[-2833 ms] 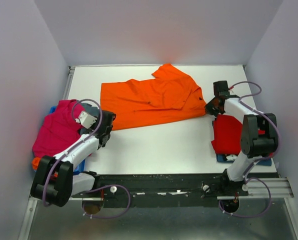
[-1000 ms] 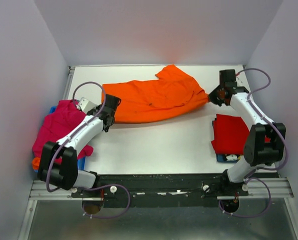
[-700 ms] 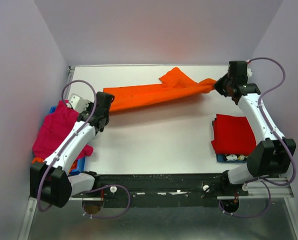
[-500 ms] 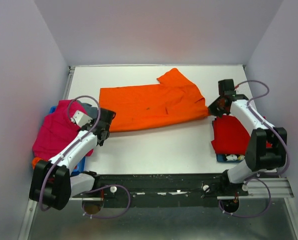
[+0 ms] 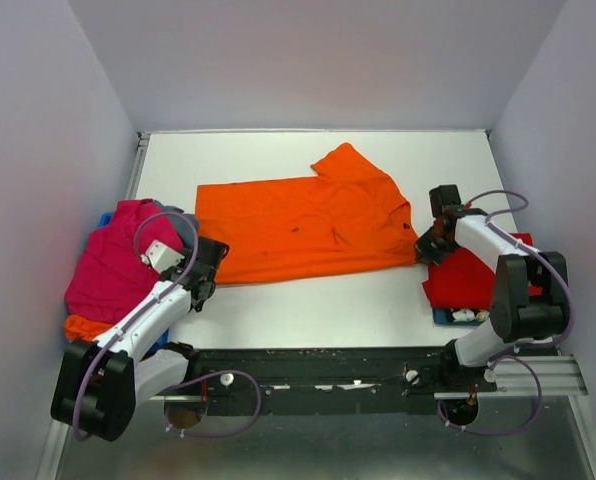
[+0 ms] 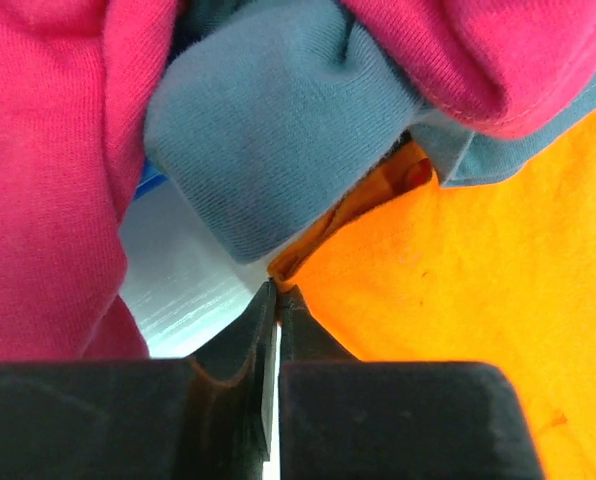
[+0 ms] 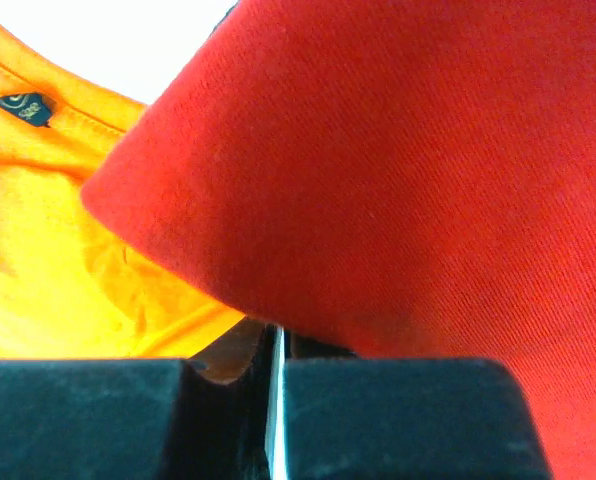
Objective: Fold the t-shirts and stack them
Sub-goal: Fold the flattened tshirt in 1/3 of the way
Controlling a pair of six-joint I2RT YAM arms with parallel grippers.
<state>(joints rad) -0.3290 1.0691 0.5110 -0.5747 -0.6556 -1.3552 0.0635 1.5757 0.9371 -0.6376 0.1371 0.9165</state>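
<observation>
The bright orange t-shirt lies spread flat across the middle of the table. My left gripper is shut on its near left hem corner; the left wrist view shows the jaws pinching the orange edge. My right gripper is shut at the near right corner. In the right wrist view its tips sit under the folded red t-shirt, with orange cloth running into them. The red t-shirt lies folded at the right.
A heap of a magenta t-shirt and a grey-blue t-shirt lies at the left table edge, close to my left gripper. A blue cloth edge shows under the red t-shirt. White walls enclose the table.
Both grippers lifted the orange t-shirt, stretched it toward the far side, then drew it back and lowered it. It now lies flatter and wider than before.
</observation>
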